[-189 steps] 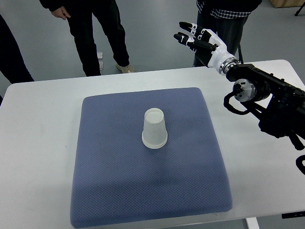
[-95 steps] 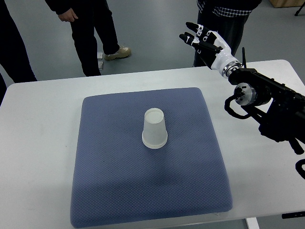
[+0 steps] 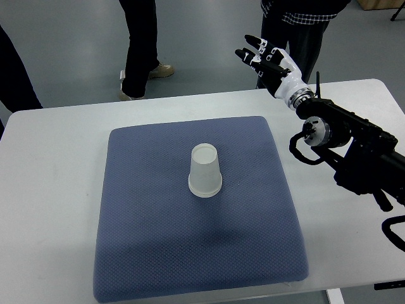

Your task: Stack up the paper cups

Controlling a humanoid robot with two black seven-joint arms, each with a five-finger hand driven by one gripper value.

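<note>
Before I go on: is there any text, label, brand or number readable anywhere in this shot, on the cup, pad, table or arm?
None can be read.
Paper cup: plain white, no print.
Blue pad: bare fabric, no label.
White table: no markings.
Right robot hand and its arm: no legible lettering.

Blue cushion (image 3: pixel 190 253) on white table (image 3: pixel 50 190) — people's legs (image 3: pixel 142 44) beyond (far edge).

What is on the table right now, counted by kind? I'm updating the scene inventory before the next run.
Paper cups: 1, upside down on the pad
Blue pads: 1, on the white table
Robot hands: 1, the right, fingers spread, holding nothing
Total: 3
</note>
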